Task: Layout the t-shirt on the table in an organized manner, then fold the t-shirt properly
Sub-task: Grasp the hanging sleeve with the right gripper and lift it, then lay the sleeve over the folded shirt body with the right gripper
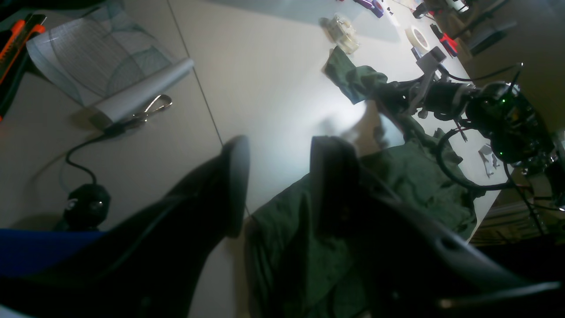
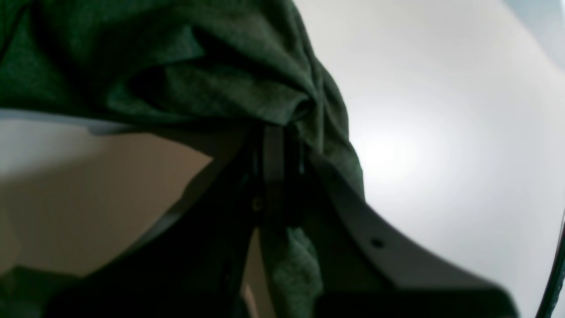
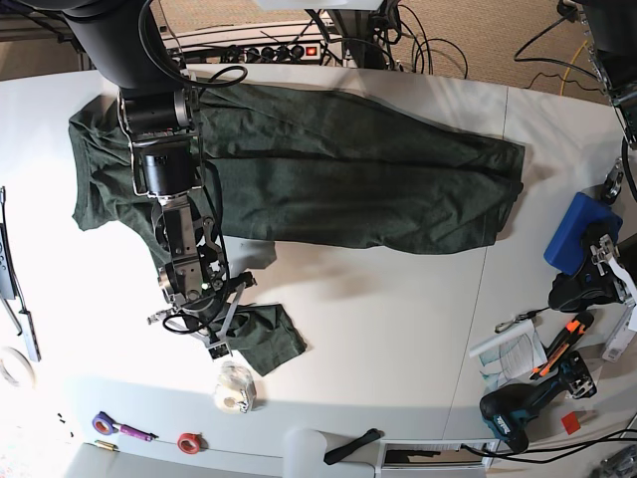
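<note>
white table (image 3: 398,299) carries the t-shirt (image 3: 348,179) spread wide, my right gripper (image 2: 276,145) pinching its sleeve, left gripper (image 1: 273,185) spread apart holding nothing, so i'd draw that sleeve outward slowly and low to flatten it

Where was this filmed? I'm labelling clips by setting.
Probably a workshop or robotics lab bench, not a home: a cordless drill and tape rolls sit on the white table, and a power strip with tangled cables runs behind the t-shirt.
</note>
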Available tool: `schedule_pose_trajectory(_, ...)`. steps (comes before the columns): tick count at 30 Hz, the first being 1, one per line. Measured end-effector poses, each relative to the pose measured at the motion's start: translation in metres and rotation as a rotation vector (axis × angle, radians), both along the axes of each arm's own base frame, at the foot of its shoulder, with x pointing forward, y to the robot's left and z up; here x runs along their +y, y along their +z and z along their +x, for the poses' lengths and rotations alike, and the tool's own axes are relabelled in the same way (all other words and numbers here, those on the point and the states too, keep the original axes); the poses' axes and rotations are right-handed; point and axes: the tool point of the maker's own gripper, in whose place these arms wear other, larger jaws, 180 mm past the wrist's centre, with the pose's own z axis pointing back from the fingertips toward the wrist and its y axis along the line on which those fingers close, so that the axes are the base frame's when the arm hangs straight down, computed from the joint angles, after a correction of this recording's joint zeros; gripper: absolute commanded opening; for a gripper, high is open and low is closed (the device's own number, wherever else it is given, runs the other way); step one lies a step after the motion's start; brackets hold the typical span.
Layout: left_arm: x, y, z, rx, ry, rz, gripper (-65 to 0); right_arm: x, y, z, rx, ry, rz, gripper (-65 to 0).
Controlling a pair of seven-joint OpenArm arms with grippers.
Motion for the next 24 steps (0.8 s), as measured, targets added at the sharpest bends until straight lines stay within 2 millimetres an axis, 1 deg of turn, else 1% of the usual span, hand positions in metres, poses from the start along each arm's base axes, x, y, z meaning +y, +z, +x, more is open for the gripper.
schedule_pose_trajectory(3,0.0,0.0,0.0,0.001,0.0,0.0,-40.7,-0.007,0.001,-0.004,0.02,-0.042,-0.022,-65.0)
schedule_pose_trajectory(4,0.001,-0.002,0.0,0.006,0.001,0.01,-40.7,-0.009,0.005,-0.006,0.012,-0.058,-0.034,-65.0)
schedule_pose_trajectory(5,0.003,-0.004,0.0,0.012,0.008,0.026,-40.7,-0.009,0.012,-0.007,-0.01,-0.062,-0.044,-65.0)
schedule_pose_trajectory(7,0.006,-0.007,0.002,0.008,0.029,0.045,-40.7,-0.003,0.028,-0.011,-0.06,-0.055,-0.039,-65.0)
schedule_pose_trajectory(9,0.01,-0.008,0.005,0.005,0.048,0.064,-40.7,0.008,0.049,-0.021,-0.131,-0.036,-0.028,-65.0)
schedule_pose_trajectory(11,0.011,-0.009,0.005,0.006,0.049,0.07,-40.7,0.018,0.07,-0.038,-0.183,-0.023,-0.017,-65.0)
schedule_pose_trajectory(16,0.01,-0.009,0.005,0.007,0.049,0.069,-40.7,0.038,0.121,-0.092,-0.288,0.009,0.033,-65.0)
schedule_pose_trajectory(17,0.011,-0.009,0.005,0.008,0.05,0.07,-40.7,0.044,0.128,-0.102,-0.31,0.025,0.055,-65.0)
schedule_pose_trajectory(18,0.011,-0.009,0.005,0.008,0.05,0.07,-40.7,0.051,0.129,-0.114,-0.318,0.045,0.084,-65.0)
schedule_pose_trajectory(19,0.011,-0.01,0.005,0.008,0.05,0.07,-40.7,0.059,0.124,-0.126,-0.3,0.064,0.124,-65.0)
schedule_pose_trajectory(22,0.011,-0.009,0.005,0.008,0.05,0.069,-40.7,0.083,0.095,-0.168,-0.18,0.146,0.22,-65.0)
schedule_pose_trajectory(24,0.011,-0.009,0.005,0.008,0.05,0.069,-40.7,0.094,0.086,-0.185,-0.136,0.187,0.265,-65.0)
